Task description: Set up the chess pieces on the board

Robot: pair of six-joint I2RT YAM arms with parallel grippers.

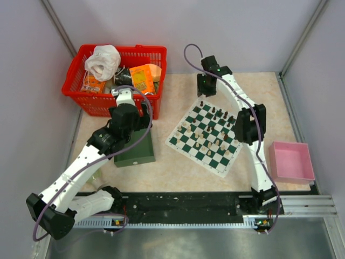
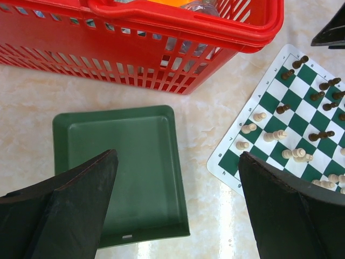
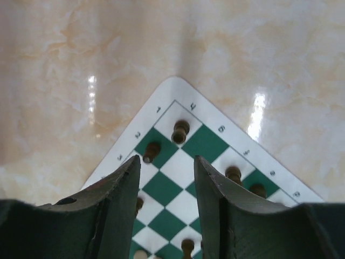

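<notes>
The green-and-white board [image 1: 207, 135] lies turned like a diamond right of centre, with several black and cream chess pieces [image 1: 207, 133] standing on it. My left gripper [image 2: 178, 172] is open and empty, high above the plain green tray [image 2: 135, 162]; the board's left part [image 2: 291, 124] with cream pieces [image 2: 249, 128] and black pieces [image 2: 300, 61] lies to its right. My right gripper [image 3: 167, 167] is open and empty above the board's far corner [image 3: 178, 89], with black pieces [image 3: 180, 131] on the corner squares just ahead of the fingertips.
A red basket [image 1: 116, 78] full of packets stands at the back left, behind the green tray [image 1: 135, 152]. A pink box [image 1: 292, 161] sits at the right edge. White walls enclose the beige table [image 1: 178, 167].
</notes>
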